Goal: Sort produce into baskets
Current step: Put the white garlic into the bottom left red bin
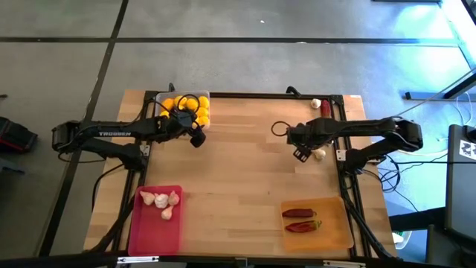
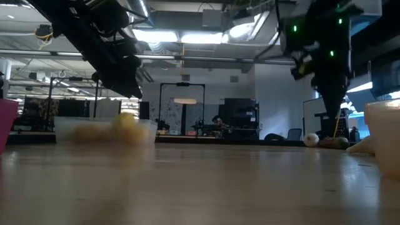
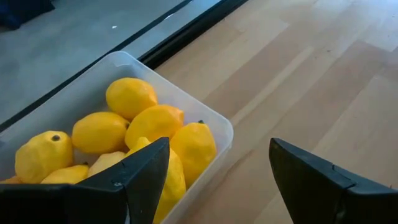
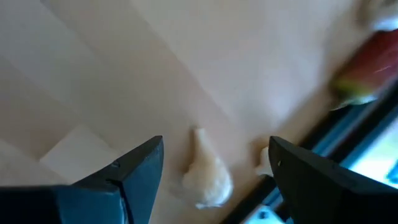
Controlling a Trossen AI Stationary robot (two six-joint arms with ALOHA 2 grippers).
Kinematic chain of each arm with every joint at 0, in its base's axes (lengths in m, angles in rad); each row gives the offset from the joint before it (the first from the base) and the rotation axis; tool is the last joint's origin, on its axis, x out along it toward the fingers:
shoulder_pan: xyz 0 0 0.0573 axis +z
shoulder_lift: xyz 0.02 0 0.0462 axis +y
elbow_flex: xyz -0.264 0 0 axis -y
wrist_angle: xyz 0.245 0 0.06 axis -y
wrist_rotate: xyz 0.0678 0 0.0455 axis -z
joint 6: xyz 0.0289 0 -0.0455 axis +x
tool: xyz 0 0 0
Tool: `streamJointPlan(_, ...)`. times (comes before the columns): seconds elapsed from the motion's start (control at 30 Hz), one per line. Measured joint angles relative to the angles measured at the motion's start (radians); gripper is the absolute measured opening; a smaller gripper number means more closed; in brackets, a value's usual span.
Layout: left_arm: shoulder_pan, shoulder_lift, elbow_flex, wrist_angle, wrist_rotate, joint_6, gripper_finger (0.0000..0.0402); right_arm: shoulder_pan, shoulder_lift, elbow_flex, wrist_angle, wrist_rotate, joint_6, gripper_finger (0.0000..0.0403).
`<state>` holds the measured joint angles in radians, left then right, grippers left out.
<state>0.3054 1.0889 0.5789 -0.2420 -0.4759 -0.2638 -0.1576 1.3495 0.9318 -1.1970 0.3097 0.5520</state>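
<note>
The clear tray (image 1: 169,97) at the far left holds several yellow lemons (image 1: 195,111); it also shows in the left wrist view (image 3: 205,118). My left gripper (image 1: 198,138) is open and empty just beside the tray's near right corner. My right gripper (image 1: 302,154) is open and empty above a whitish garlic bulb (image 4: 208,174) that lies on the table near the right edge (image 1: 319,154). Another garlic bulb (image 1: 316,103) and a red chili (image 1: 325,108) lie at the far right. The pink-red tray (image 1: 152,232) holds four garlic bulbs; the orange tray (image 1: 335,231) holds two chilies (image 1: 300,219).
The table's middle is bare wood (image 1: 245,171). A black frame rail (image 1: 245,94) runs along the far edge, and black frame posts (image 1: 343,175) stand by the right edge near the garlic bulb.
</note>
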Motion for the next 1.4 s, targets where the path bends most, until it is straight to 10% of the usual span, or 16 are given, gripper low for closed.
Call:
streamJointPlan(0.8,0.0,0.0,0.0,0.0,0.0,0.0,0.0272,-0.239,0.006,-0.293,0.249,-0.174,-0.089,0.0272)
streamJointPlan(1.4,0.0,0.0,0.0,-0.002,0.0,-0.025,0.0272,-0.235,0.04,-0.306,0.323,-0.223,-0.128,0.0056)
